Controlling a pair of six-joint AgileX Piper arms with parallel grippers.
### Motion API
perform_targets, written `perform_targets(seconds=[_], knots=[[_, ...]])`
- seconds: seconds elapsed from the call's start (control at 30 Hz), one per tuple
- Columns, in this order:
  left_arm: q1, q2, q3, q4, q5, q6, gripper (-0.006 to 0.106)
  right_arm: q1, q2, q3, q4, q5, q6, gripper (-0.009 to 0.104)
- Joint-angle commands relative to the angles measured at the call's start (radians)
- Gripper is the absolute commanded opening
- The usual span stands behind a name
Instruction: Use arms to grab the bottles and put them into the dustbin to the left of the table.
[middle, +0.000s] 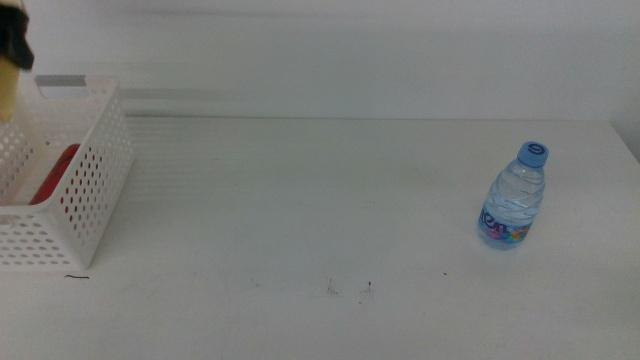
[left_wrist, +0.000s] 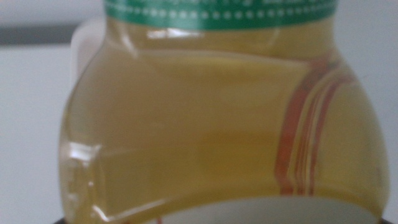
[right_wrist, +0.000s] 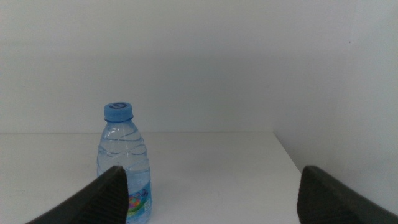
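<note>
Your left pincer (middle: 14, 45) sits at the upper left corner of the middle view, above the white perforated dustbin (middle: 95, 170). It is closed on the yellow tea bottle (left_wrist: 217, 124), which fills the left wrist view almost entirely, green label band at one end. Only a sliver of that bottle shows in the middle view, hanging over the bin's inner side.

Inside the dustbin you have a red cola can (middle: 55, 172) lying against the near wall (only partly visible through the holes and over the rim).

The clear water bottle (middle: 514, 197) with the blue cap stands upright on the desk (middle: 300, 200), far right, well apart from the bin. Your right pincer (right_wrist: 211, 190) is out of the middle view; its wrist camera shows both jaws spread wide and holding nothing, with the water bottle (right_wrist: 124, 165) ahead of them, close to one jaw. I cannot tell whether it touches.
</note>
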Motion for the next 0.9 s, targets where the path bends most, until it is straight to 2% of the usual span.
perform_targets(seconds=[0.0, 0.5, 0.6, 0.7, 0.87], knots=[[0.023, 0.033, -0.016, 0.005, -0.03, 0.002, 0.024, -0.008, -0.005, 0.003, -0.002, -0.007, -0.005, 0.088], [0.031, 0.238, -0.013, 0.031, -0.037, 0.002, 0.024, -0.008, -0.005, 0.003, -0.002, -0.007, -0.005, 0.088], [0.031, 0.239, -0.013, 0.047, -0.035, 0.002, 0.03, -0.008, -0.005, 0.003, -0.002, -0.007, -0.005, 0.088], [0.031, 0.239, -0.013, 0.048, -0.018, 0.005, 0.061, -0.008, -0.005, 0.003, -0.002, -0.007, -0.005, 0.088], [0.031, 0.232, -0.013, 0.041, -0.006, 0.008, 0.094, -0.008, -0.005, 0.003, -0.002, -0.007, -0.005, 0.088]])
